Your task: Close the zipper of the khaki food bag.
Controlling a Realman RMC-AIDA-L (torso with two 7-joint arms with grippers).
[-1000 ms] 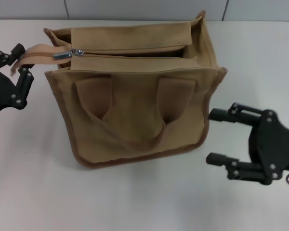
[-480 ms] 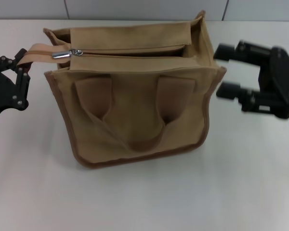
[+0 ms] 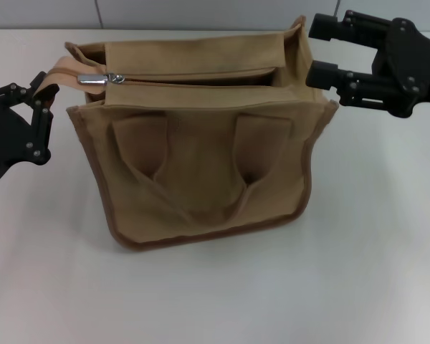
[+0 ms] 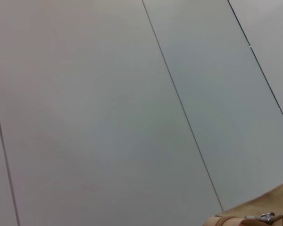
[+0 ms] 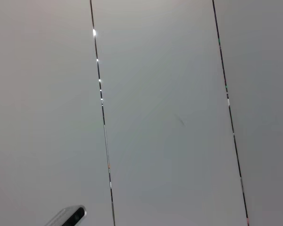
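The khaki food bag (image 3: 201, 158) stands upright in the middle of the white table, handles and front pocket facing me. Its zipper (image 3: 193, 76) gapes open along the top panel. The silver slider (image 3: 93, 79) sits at the left end. A tan tape tab (image 3: 59, 72) sticks out past that end. My left gripper (image 3: 43, 92) is at this tab, gripping its end just clear of the bag's left top corner. My right gripper (image 3: 319, 49) is open and empty beside the bag's far right top corner. The left wrist view shows a bag corner (image 4: 273, 205) and the slider (image 4: 263, 217).
A grey panelled wall (image 3: 201, 11) rises behind the table's far edge. White table surface (image 3: 222, 294) lies in front of the bag and to both sides. The right wrist view shows only grey panels and a small grey object (image 5: 68, 215).
My right gripper has moved from the bag's front right up and back to its far right top corner. My left gripper has shifted slightly towards the bag, and the tab shows shorter.
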